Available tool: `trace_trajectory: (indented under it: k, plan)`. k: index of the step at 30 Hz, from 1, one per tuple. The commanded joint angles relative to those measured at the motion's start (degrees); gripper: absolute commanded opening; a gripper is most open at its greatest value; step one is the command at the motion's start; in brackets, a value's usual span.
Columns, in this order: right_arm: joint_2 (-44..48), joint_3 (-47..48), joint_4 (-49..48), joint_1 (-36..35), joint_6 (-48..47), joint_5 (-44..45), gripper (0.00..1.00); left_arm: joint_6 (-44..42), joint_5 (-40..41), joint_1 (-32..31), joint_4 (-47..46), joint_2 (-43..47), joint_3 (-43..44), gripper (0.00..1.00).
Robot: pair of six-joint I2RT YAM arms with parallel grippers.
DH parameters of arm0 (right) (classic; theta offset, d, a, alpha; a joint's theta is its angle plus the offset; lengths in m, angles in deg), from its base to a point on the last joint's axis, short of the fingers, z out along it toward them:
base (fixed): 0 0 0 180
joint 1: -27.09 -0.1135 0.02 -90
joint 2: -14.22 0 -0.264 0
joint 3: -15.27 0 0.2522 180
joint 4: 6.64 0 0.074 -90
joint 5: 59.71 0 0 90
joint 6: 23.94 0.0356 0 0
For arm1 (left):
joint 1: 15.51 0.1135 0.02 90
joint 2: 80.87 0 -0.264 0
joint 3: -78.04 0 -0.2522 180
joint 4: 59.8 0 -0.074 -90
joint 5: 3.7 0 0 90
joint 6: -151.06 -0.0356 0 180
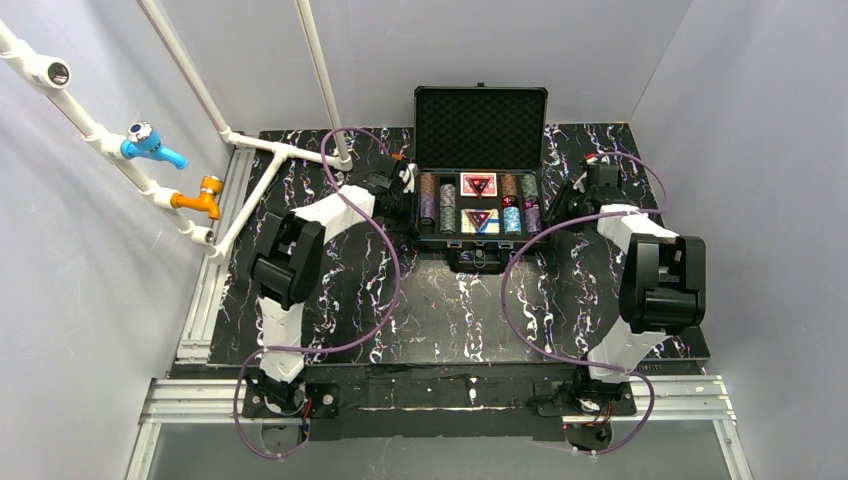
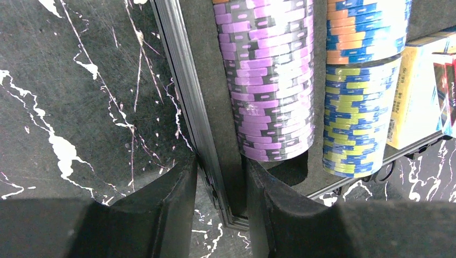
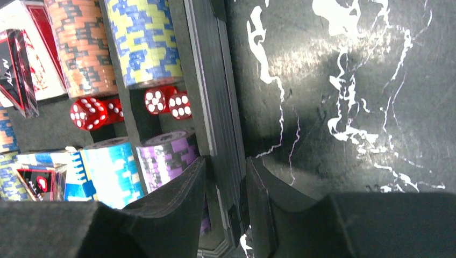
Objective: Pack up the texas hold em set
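Note:
The black hard case [image 1: 480, 243] lies open at the back middle of the marbled table, its foam-lined lid [image 1: 480, 125] upright. Inside are chip stacks [image 1: 428, 197], a red deck [image 1: 478, 184] and a blue deck [image 1: 480, 220]. My left gripper [image 1: 413, 206] [image 2: 221, 183] straddles the case's left wall [image 2: 185, 80] near its front corner, beside purple chips [image 2: 271, 80], and is shut on it. My right gripper [image 1: 553, 205] [image 3: 226, 188] is pinched on the right wall [image 3: 207, 80], one finger inside by purple chips [image 3: 166, 156]. Red dice [image 3: 88, 114] lie between stacks.
A white pipe frame [image 1: 270, 150] with a blue valve [image 1: 150, 145] and an orange valve [image 1: 200, 195] stands at the left. A small orange object [image 1: 400, 156] sits by the case's back left corner. Grey walls close in on both sides and behind.

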Motion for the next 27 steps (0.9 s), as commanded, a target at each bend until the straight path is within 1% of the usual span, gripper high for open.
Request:
trace_trajectory:
  k: [1,6,9,14,19,24,27]
  plan:
    - [3.23,-5.13,7.72,-2.13,1.44,-9.98,0.42,-2.13,-2.25,-1.85,1.48,3.24,-3.34,0.23]
    - [5.99,-9.73,7.44,-2.13,0.99,-10.81,0.42,-3.15,-1.68,-1.94,2.6,4.78,-6.21,0.23]
    - [7.85,-11.73,7.28,-2.26,1.25,-11.64,0.42,-3.65,0.3,-1.96,3.26,6.54,-8.23,0.23]
    - [11.93,-11.05,9.87,-2.4,0.87,-11.29,0.47,-3.88,4.06,-1.9,3.54,8.68,-11.21,0.23]
    - [15.2,-7.54,13.11,-2.4,0.96,-9.75,0.49,-4.51,7.64,-1.92,5.7,8.39,-9.12,0.25]
    - [17.31,-5.86,13.77,-2.4,1.95,-6.64,0.53,-6.41,11.81,-1.85,9.84,6.38,-4.19,0.26]
    - [17.74,-4.67,15.03,-2.4,1.92,-5.26,0.55,-7.97,15.87,-1.32,11.93,4.53,-1.54,0.25]
